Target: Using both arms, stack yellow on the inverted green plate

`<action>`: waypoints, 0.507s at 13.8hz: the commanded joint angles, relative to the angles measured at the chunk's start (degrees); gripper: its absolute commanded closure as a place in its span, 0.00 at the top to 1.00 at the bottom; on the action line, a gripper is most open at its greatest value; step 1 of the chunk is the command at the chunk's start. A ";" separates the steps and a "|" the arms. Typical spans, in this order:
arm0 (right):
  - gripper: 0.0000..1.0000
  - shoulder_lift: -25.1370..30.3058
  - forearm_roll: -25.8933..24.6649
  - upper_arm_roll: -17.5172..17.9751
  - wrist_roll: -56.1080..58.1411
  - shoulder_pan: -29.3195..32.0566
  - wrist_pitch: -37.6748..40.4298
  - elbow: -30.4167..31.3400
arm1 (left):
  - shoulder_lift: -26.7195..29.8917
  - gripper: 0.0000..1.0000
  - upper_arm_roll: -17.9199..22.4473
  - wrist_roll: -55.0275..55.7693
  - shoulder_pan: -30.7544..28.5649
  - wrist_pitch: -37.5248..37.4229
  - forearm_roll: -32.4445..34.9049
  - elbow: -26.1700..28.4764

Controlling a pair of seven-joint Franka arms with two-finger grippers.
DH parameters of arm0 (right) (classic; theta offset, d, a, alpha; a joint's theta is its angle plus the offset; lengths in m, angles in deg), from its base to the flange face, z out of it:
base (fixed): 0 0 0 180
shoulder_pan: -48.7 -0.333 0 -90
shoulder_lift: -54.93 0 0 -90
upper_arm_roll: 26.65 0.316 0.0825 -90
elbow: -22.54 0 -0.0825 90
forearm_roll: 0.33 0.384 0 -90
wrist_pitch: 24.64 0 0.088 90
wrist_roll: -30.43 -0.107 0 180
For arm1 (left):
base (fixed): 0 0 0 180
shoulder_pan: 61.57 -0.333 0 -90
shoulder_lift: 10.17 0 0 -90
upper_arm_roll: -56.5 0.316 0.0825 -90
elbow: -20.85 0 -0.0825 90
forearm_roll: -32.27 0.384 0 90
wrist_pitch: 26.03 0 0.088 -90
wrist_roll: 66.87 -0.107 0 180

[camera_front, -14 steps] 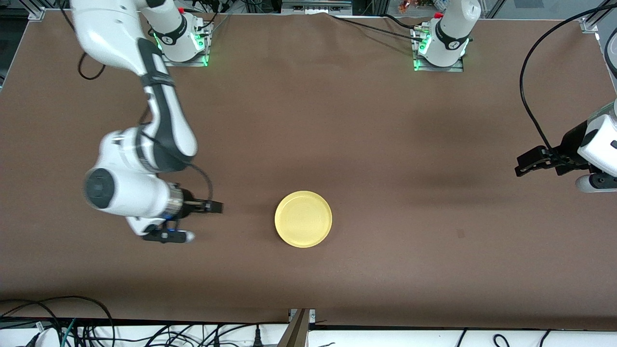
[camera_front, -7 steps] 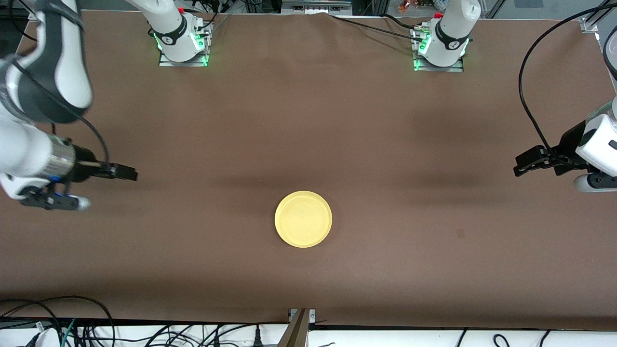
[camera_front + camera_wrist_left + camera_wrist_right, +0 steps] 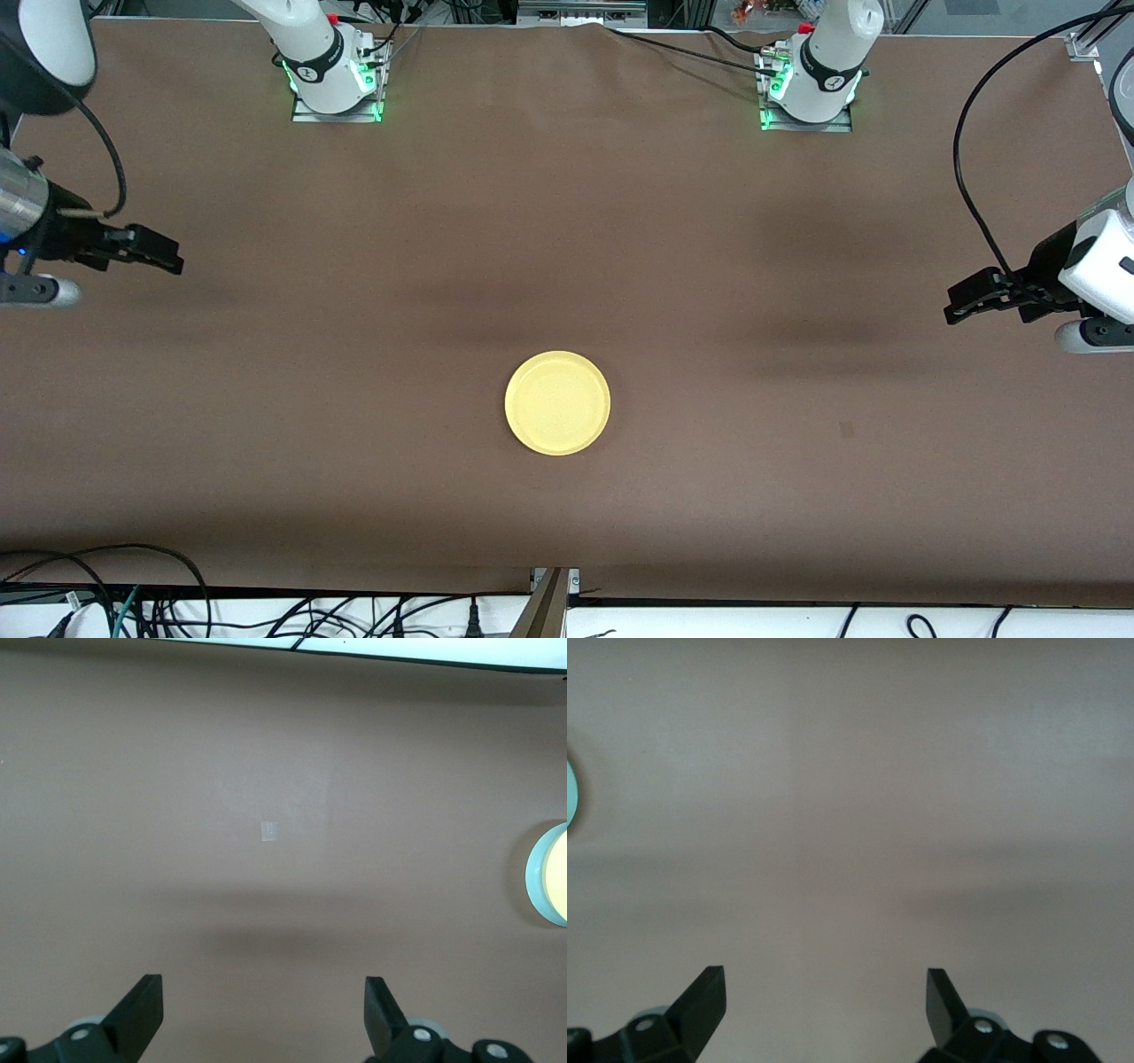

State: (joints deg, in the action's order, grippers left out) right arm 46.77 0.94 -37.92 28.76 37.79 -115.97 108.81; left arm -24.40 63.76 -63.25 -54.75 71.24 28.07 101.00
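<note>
The yellow plate (image 3: 557,403) lies flat in the middle of the table, toward the front camera. In the left wrist view the yellow plate (image 3: 555,875) sits on top of the green plate, whose pale rim (image 3: 532,875) shows around it. A sliver of that green rim (image 3: 570,793) shows in the right wrist view. My right gripper (image 3: 171,255) is open and empty over the right arm's end of the table, well away from the plates. My left gripper (image 3: 952,303) is open and empty over the left arm's end, waiting. Both show open in the wrist views (image 3: 262,992) (image 3: 824,988).
The brown table cover (image 3: 567,221) is bare around the plates. A small pale mark (image 3: 847,430) lies on it toward the left arm's end. Both arm bases (image 3: 332,75) (image 3: 811,84) stand at the table edge farthest from the camera. Cables (image 3: 133,594) hang past the nearest edge.
My right gripper has drawn back from beside the yellow plate to the right arm's end of the table. The left arm and the plates have not moved.
</note>
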 commanded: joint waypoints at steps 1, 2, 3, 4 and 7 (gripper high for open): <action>1.00 3.15 -0.91 1.25 1.49 2.21 2.90 1.62 | -0.27 1.00 0.03 -0.36 0.21 -0.68 -0.11 -1.22; 1.00 2.81 -0.39 0.82 1.49 2.30 4.57 1.00 | -0.27 1.00 0.03 -0.45 0.21 -0.59 -0.20 -1.22; 1.00 2.11 -0.12 0.64 1.23 2.30 5.72 -0.13 | -0.27 1.00 0.12 -0.45 0.21 -0.59 -0.11 -1.22; 1.00 1.58 -0.21 0.72 1.23 2.21 5.73 -0.49 | -0.27 1.00 0.03 -0.45 0.21 -0.59 -0.11 -1.22; 1.00 1.40 -0.12 0.81 1.32 2.21 5.73 -0.76 | -0.19 1.00 0.12 -0.45 0.21 -0.59 -0.11 -1.22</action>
State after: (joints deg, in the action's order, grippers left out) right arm 48.35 0.93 -37.81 29.25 39.33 -111.25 108.84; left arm -24.40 63.72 -63.27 -54.74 71.24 28.07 100.98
